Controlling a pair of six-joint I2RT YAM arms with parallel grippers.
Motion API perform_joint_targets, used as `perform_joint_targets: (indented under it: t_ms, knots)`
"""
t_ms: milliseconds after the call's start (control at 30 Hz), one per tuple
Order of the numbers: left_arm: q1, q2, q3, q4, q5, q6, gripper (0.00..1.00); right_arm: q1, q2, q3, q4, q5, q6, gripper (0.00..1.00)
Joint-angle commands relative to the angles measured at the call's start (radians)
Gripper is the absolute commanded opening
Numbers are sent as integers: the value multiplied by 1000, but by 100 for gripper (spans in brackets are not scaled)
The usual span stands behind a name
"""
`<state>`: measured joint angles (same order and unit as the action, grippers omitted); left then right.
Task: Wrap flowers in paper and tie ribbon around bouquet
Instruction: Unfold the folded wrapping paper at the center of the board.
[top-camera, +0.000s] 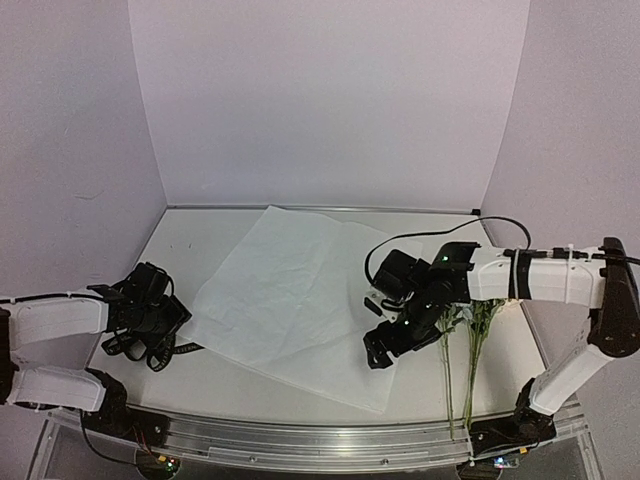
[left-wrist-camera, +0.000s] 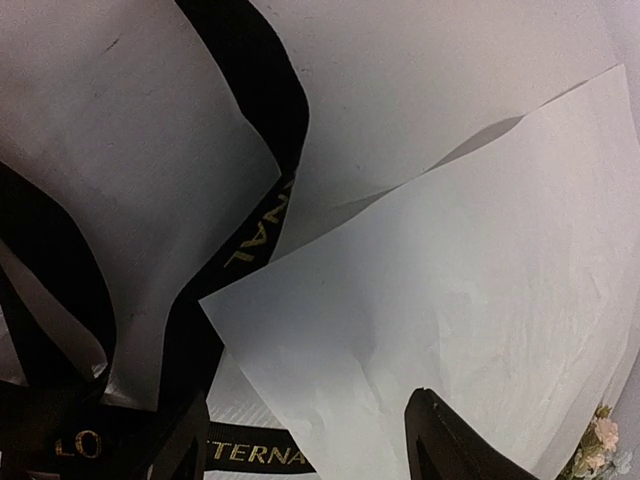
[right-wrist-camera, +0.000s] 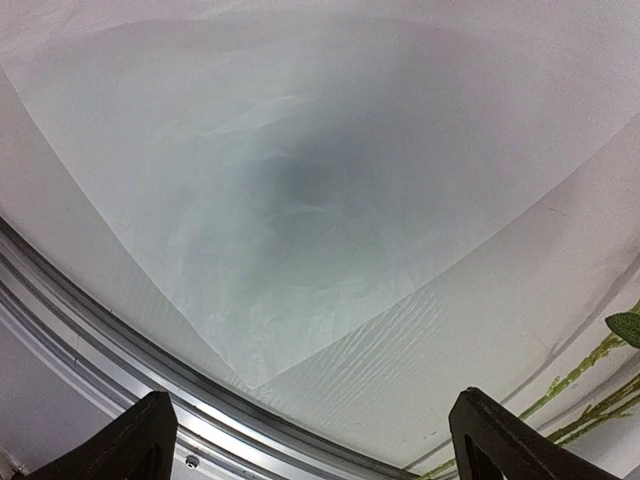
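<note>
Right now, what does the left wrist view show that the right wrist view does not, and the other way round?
Only the left wrist view: the black ribbon with gold lettering, looped beside a corner of the sheet, and small blooms at the lower right edge.
Only the right wrist view: green stems and the metal rail along the table's near edge.
Both: the white paper lying flat, and each view's own open hand, left hand and right hand, holding nothing.
</note>
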<state>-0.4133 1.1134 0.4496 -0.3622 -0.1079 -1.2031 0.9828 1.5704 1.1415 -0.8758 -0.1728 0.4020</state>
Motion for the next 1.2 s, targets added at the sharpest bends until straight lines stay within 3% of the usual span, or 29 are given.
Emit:
perform_joint_targets:
  t_ms: [0, 400, 733, 967, 1167]
  knots:
    - [-3, 37, -5, 88, -26, -11, 68, -4, 50, -18, 90, -3, -34, 94]
    - [-3, 148, -20, 185, -24, -16, 58, -5, 163, -7, 140, 25, -41, 80]
    - [0, 194, 24, 182, -77, 31, 30, 26, 206, -29, 147, 42, 50, 55]
    - [8, 226, 116, 154, -123, 139, 5, 95, 226, -19, 169, 78, 222, 41]
    - [41, 210, 174, 137, -153, 252, 0, 160, 249, 23, 221, 90, 336, 35]
